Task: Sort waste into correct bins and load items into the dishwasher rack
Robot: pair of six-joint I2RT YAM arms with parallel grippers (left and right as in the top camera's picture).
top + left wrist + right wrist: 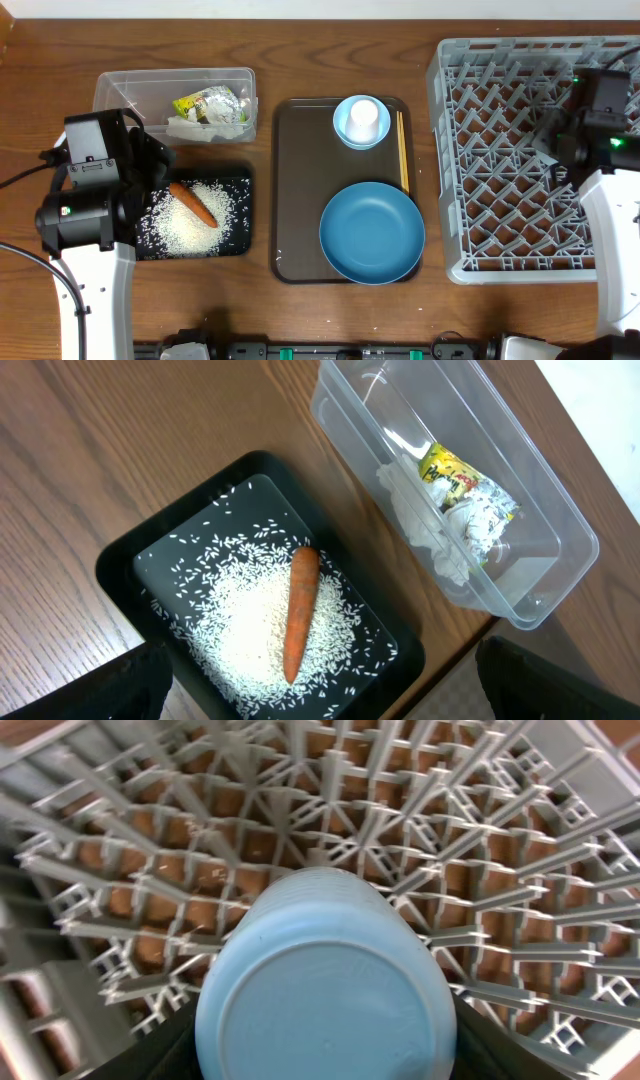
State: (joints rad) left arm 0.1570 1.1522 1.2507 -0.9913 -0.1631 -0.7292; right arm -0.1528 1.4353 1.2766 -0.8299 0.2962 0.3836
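From the overhead view, my left arm stands over the left end of the shallow black rectangular tray, which holds the loose white rice grains and the small orange carrot. Behind it, the clear plastic rectangular tub holds the crumpled white tissue and the crinkled yellow-green wrapper. On the brown serving tray wait the large dark-blue bowl, the white cup sitting inside the small light-blue bowl, and the thin wooden chopsticks along the right edge. My right arm reaches over the right side of the large grey plastic dishwasher rack. What it carries is hidden here.

In the left wrist view, the left pincer is spread wide with nothing between its fingers, looking down on the tray and the tub.

In the right wrist view, the right pincer is pinching the pale-blue cup, its base toward the camera, so I judge it hangs mouth down over the lattice, not yet seated.

The danger I see is that the rim lands on a peg tip and not between pegs. If I release there, the cup would tip or wedge. Going too low, the fingers themselves may strike the pegs.
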